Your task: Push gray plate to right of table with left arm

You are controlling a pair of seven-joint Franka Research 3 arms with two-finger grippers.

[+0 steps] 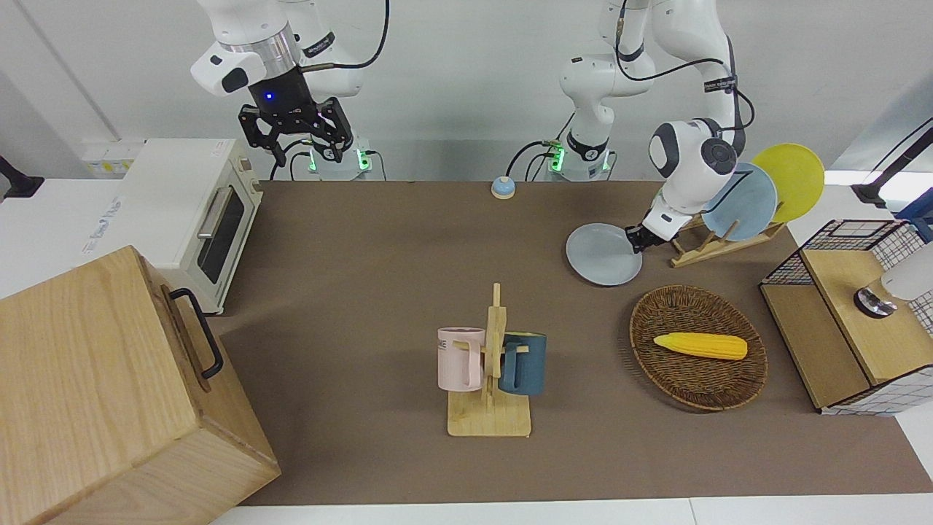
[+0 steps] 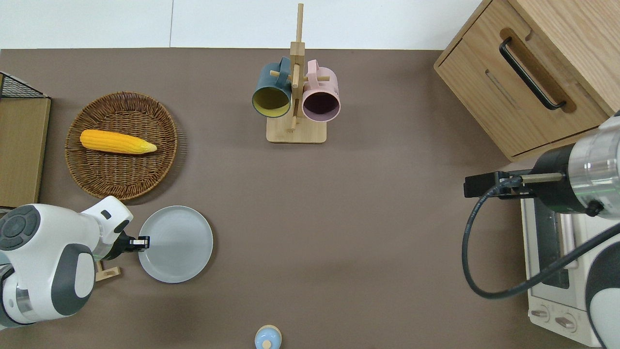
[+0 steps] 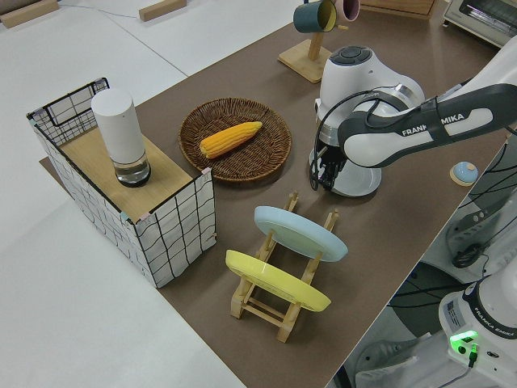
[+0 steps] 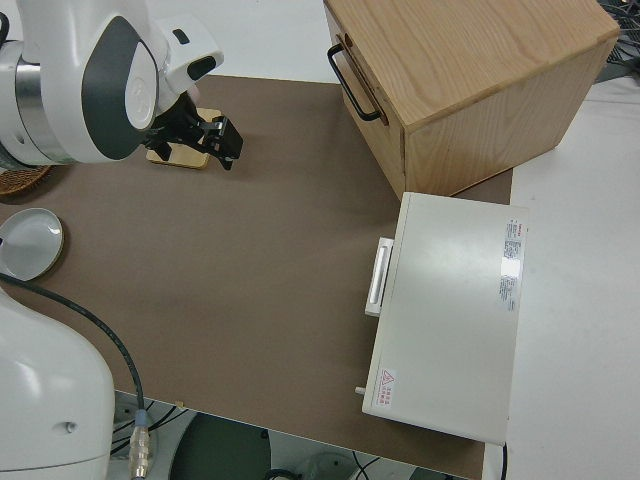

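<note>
Plain white wall (image 1: 466,80) past the robots' end, pale white floor (image 3: 97,307), even, soft light throughout

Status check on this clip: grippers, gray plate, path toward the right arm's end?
Left gripper down at gray plate rim, on the left arm's end side. Right arm parked. Plate flat on table. Push path bare; mug rack farther out.
</note>
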